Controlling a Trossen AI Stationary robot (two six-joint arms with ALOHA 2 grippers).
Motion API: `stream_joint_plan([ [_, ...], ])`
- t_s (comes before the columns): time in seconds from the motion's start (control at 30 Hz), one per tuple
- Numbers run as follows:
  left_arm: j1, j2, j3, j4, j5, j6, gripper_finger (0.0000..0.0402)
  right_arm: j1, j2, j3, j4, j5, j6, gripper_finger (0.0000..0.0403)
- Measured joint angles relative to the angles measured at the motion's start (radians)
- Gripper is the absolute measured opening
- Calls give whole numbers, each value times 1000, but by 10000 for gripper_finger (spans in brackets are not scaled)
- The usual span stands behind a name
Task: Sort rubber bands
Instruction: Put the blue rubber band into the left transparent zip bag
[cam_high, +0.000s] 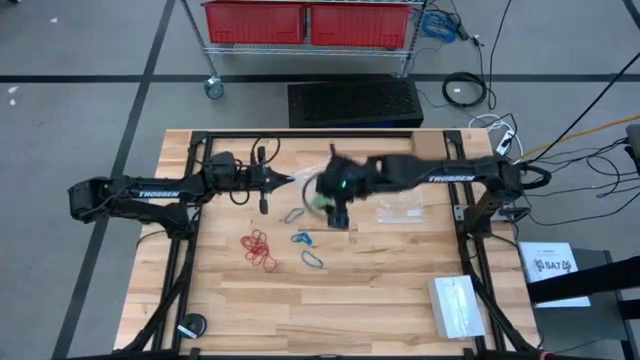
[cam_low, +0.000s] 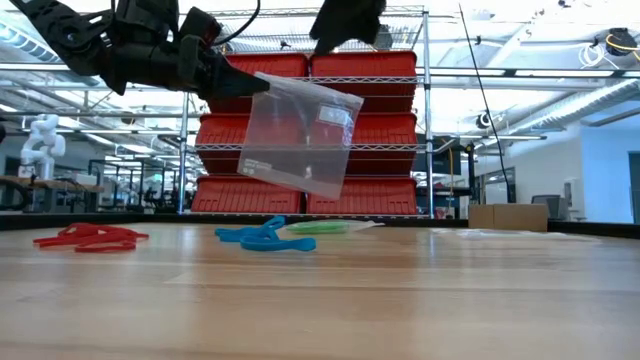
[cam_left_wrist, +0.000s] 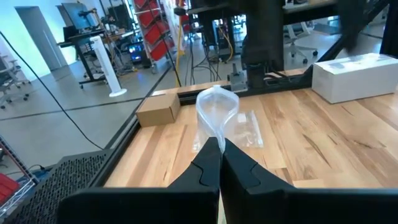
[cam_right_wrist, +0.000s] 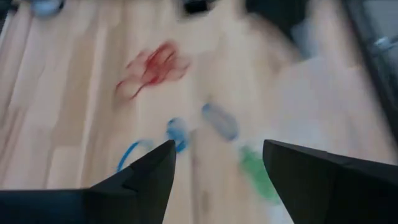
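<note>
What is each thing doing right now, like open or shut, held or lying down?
Left gripper: shut on the clear bag.
Clear bag: held up above the table, hanging tilted.
Right gripper: open, empty, above the bands.
Red rubber bands: lying loose on the table.
Blue rubber bands: lying loose on the table.
Green rubber bands: lying on the table.
Spare bags: lying flat.

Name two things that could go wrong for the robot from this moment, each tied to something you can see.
1. The left gripper pinches only a corner of the clear bag, which hangs tilted; it might slip or sag shut.
2. The right gripper, open above the green bands, might also snag the blue bands lying close by.
</note>
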Motion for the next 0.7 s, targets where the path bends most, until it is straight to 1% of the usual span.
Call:
stream_joint_plan([
  [0.1,0,0,0,1,0,0,0,46,55,-58,50,-41,47,227],
  [0.27,-1,0,0,-5,0,-1,0,90,140,-171,249,-101,123,205],
  [0.4,-7,0,0,-36,0,-11,0,92,211,-212,315,-91,229,198],
  [0.47,-8,0,0,-37,0,-20,0,89,248,-213,325,-65,270,198],
  [0.53,-8,0,0,-34,0,-21,0,83,283,-213,346,-42,290,200],
  [0.7,-8,0,0,-32,0,-27,0,74,337,-213,377,-36,307,203],
])
